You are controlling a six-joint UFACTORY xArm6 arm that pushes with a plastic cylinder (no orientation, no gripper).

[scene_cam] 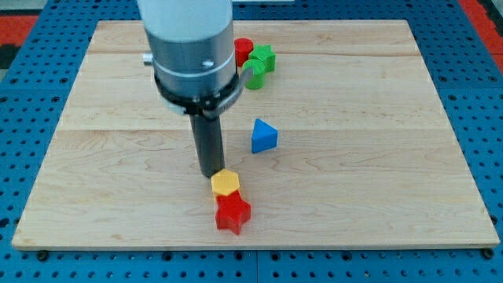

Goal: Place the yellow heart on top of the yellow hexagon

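Note:
The yellow hexagon [225, 183] lies near the view's bottom centre of the wooden board [377, 157]. It touches a red star [233, 212] just below it. My tip [211, 172] is the lower end of the dark rod and stands right against the hexagon's upper left edge. No yellow heart shows in the camera view; the arm's grey body covers part of the board's top centre.
A blue triangle [263, 136] lies to the right of the rod. A red cylinder [244, 51], a green star [263, 56] and a green cylinder [255, 75] cluster at the view's top centre, beside the arm's body.

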